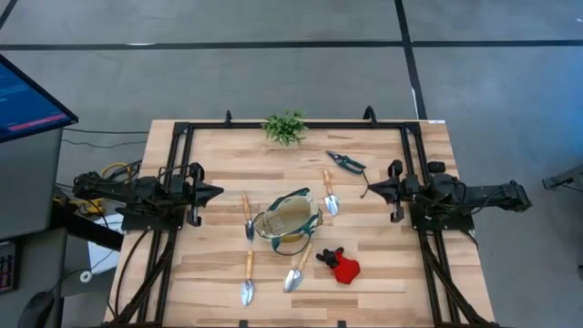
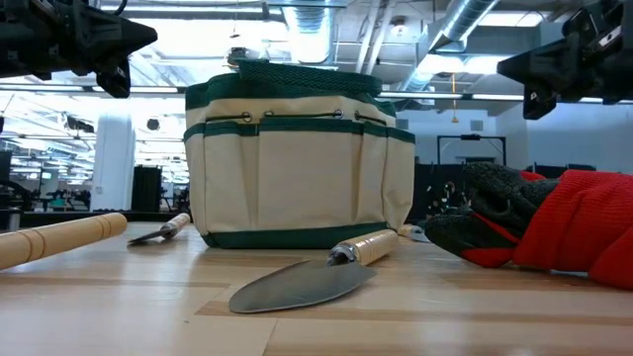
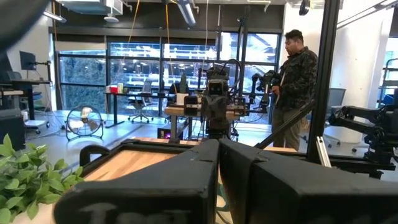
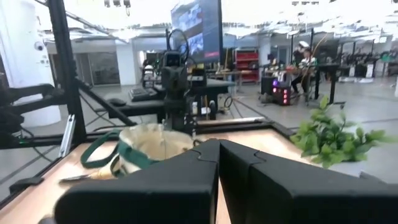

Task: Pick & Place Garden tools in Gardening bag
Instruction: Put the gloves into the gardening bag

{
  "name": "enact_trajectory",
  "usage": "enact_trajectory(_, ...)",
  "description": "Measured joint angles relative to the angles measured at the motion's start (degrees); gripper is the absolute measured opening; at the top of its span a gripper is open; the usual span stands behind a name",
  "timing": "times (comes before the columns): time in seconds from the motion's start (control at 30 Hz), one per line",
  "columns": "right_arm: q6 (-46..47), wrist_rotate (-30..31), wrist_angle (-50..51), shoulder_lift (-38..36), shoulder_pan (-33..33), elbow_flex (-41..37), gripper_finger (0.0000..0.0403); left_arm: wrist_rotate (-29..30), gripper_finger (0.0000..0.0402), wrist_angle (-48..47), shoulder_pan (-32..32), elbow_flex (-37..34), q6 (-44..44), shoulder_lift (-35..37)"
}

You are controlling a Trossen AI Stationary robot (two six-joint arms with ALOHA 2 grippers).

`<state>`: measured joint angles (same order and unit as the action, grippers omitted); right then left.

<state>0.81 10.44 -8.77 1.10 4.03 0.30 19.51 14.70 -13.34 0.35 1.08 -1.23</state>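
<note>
The tan gardening bag with green trim stands upright on its base mid-table; it also shows in the low view. Around it lie three wooden-handled trowels, a fourth, dark pruning shears and a red-and-black item. My left gripper is shut and empty above the table's left side. My right gripper is shut and empty above the right side.
A leafy green plant stands at the far edge. A dark frame runs round the table. A person stands in the room beyond the table. A monitor is off the table's left.
</note>
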Motion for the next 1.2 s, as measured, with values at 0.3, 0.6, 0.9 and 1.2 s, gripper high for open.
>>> enact_trajectory(0.3,6.9,8.0,0.9,1.6,0.0,0.0,0.0,-0.2,0.0002,0.4,0.0,0.0,-7.4,-5.0)
enact_trajectory(0.6,11.0,8.2,0.2,9.7,0.4,1.3,0.0,-5.3,0.0002,14.4,0.0,1.1,-4.6,-22.2)
enact_trajectory(0.9,20.5,12.2,0.8,23.0,0.9,5.2,0.0,-8.5,0.0002,15.3,0.8,10.7,-1.8,-37.9)
enact_trajectory(1.2,16.4,12.1,3.8,36.5,6.0,13.8,0.0,-11.8,0.0002,15.1,1.2,12.5,3.1,-42.4)
